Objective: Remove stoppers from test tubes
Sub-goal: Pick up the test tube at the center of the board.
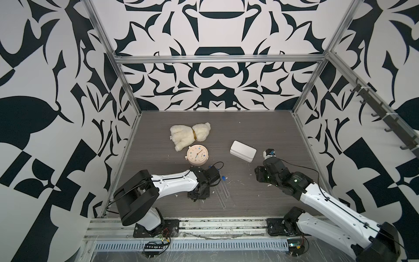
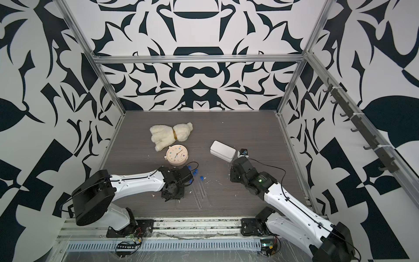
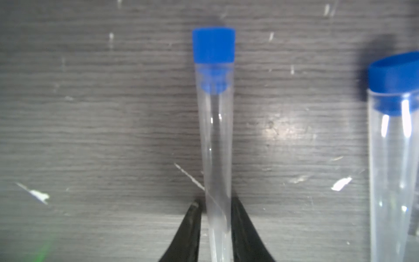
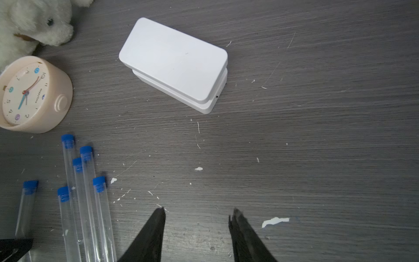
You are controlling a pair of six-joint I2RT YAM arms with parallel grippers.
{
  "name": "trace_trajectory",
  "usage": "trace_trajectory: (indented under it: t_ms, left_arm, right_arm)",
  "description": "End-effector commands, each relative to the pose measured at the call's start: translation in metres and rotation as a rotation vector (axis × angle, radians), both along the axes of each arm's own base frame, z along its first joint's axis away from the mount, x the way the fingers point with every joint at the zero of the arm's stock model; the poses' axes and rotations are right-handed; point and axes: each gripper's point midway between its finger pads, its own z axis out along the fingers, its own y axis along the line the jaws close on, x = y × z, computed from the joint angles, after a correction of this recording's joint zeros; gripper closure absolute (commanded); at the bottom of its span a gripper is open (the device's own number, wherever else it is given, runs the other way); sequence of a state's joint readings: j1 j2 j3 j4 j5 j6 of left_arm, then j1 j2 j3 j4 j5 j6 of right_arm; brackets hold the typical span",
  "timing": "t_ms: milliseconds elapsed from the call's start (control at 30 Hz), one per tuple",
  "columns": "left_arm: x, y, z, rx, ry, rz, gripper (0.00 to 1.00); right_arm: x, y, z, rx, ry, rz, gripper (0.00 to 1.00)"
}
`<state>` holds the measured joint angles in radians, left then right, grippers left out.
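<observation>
Left gripper [image 3: 215,202] clamped a tube [image 3: 215,136] (stopper [image 3: 213,45] in); right gripper [image 4: 198,212], jaws apart, likely needed to pull it.

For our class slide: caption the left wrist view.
Left gripper clamps a clear test tube with its blue stopper in place.

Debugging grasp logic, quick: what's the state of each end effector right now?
Left end effector: closed on a test tube, blue stopper in place.
Right end effector: open, holding nothing.

White-shelled left arm [image 1: 172,182], white-shelled right arm [image 1: 328,205], black joints, black cables, tapered black fingers [image 4: 152,236]
</observation>
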<state>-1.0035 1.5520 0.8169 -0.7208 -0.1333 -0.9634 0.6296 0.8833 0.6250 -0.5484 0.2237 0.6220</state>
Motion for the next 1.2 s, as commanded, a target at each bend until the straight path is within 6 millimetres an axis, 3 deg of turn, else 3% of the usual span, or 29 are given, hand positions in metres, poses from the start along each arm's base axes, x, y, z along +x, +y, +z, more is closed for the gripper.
trace_trajectory:
  t_ms: [0,167,533,900,1167]
  left_arm:
    - [-0.007,0.018,-0.016,0.089,0.046,-0.023,0.77]
    - [-0.007,0.015,-0.016,0.089,0.054,-0.036,0.82]
    - [-0.011,0.014,-0.021,0.092,0.082,-0.045,0.74]
    - [-0.014,0.015,-0.023,0.083,0.093,-0.048,0.81]
    - [-0.009,0.016,-0.01,0.037,0.028,-0.067,0.86]
  right_arm:
    - [0.004,-0.001,0.005,0.001,-0.028,-0.019,0.52]
    - [0.004,0.0,0.004,0.0,-0.028,-0.017,0.52]
    - [0.005,0.002,0.002,-0.001,-0.025,-0.011,0.52]
    - [0.008,0.006,0.003,0.004,-0.029,-0.002,0.52]
    - [0.009,0.008,0.012,0.026,-0.055,-0.001,0.53]
